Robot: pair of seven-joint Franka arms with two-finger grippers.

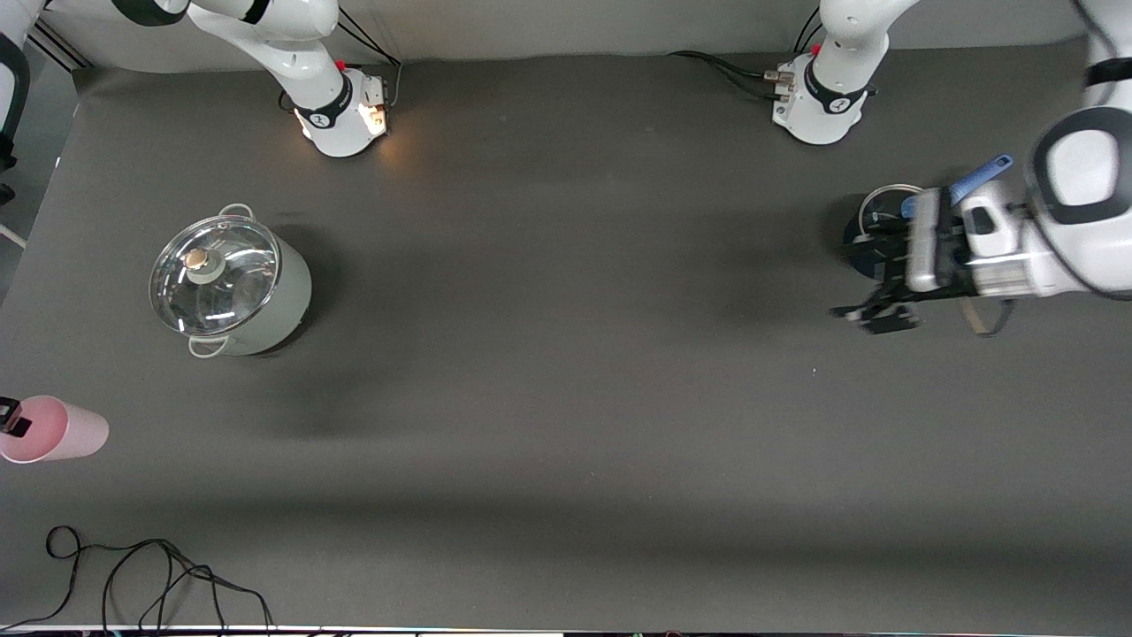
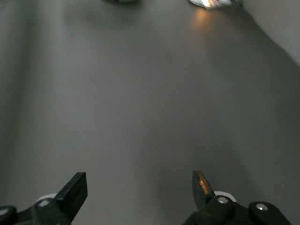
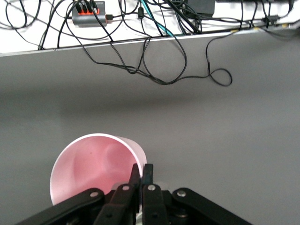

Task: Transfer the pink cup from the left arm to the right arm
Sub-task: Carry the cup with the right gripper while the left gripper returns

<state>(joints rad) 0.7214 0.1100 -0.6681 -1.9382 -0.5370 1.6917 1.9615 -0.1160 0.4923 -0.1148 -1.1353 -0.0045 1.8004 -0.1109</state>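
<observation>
Right gripper (image 3: 142,176) pinches the rim of the cup (image 1: 51,430) at the table's right-arm end. Left gripper (image 1: 880,311), spread wide, moves over the table.

A robotics lab: two white arm bases (image 1: 343,111) bolted along a grey-covered surface (image 1: 566,398), with loose black cables (image 1: 150,566) near the surface's edge and a powered hub (image 3: 89,13) there.

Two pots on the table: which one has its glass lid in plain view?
The pale green pot toward the right arm's end; its glass lid with a knob sits on top. The dark blue saucepan under the left gripper has one too, partly hidden.
</observation>
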